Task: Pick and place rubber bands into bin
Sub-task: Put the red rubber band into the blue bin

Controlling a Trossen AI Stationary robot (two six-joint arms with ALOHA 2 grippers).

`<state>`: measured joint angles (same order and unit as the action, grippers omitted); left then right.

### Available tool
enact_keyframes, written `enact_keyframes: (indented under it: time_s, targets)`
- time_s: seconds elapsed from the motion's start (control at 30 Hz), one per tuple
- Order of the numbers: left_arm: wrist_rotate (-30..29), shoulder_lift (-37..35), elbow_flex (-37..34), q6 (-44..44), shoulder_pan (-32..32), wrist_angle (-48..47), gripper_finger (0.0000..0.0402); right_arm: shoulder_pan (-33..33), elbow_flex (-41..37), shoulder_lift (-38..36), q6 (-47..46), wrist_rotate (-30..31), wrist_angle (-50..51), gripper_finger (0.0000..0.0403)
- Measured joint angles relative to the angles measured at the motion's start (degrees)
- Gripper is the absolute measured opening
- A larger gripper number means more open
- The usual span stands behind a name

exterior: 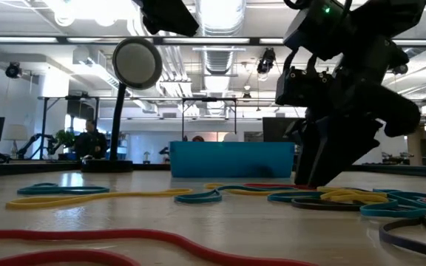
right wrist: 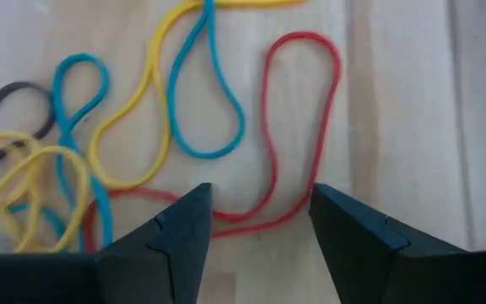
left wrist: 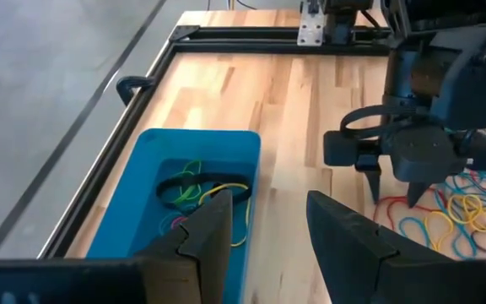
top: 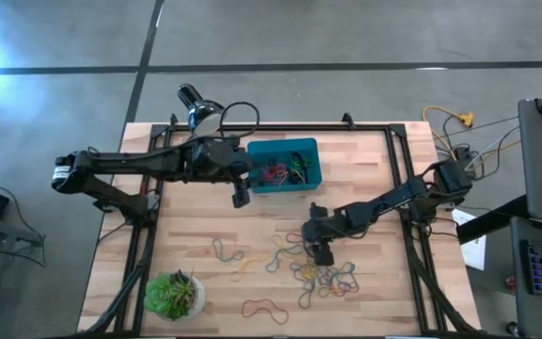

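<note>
On the worktop [top: 365,169], near edge: rubber bands [top: 323,273] strewn loose, a red loop [top: 264,308] lying apart, a potted plant [top: 173,294] at the corner. Mid-worktop: right tool [right wrist: 260,221], fingers parted, tips down at the pile's edge, straddling a red band [right wrist: 298,127]; apparently nothing held. Further back: left tool [left wrist: 264,232], parted and empty, hovering beside the bin [top: 310,151]. Bin: teal, several bands inside. Far edge: lamp [top: 191,97].
</note>
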<state>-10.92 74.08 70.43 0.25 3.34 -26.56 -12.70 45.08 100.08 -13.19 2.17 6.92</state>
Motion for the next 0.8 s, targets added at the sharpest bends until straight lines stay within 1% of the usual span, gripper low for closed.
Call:
enact_keyframes:
  time_s: [0.2,0.27,0.53,0.67,0.8]
  targets:
    - [0.0,0.0,0.0,0.0,-0.1,0.0,0.0139,-0.1,0.7,1.3,-0.6,7.2,2.8,0.0191]
    - [0.0,0.0,0.0,0.0,-0.1,0.0,0.0139,0.0,0.8,2.1,-1.1,8.5,3.2,0.0188]
    - [0.0,0.0,-0.6,-1.4,-0.1,-0.1,0.0139,0.0,0.8,3.1,-4.4,8.8,3.4,0.0161]
    - [0.0,0.0,-1.3,-1.6,-0.4,0.0,0.0139,0.0,1.0,3.1,-12.3,10.7,6.1,0.0144]
    - [0.0,0.0,-2.3,-2.6,-0.8,0.1,0.0139,-0.2,1.0,3.1,-16.7,11.4,6.4,0.0130]
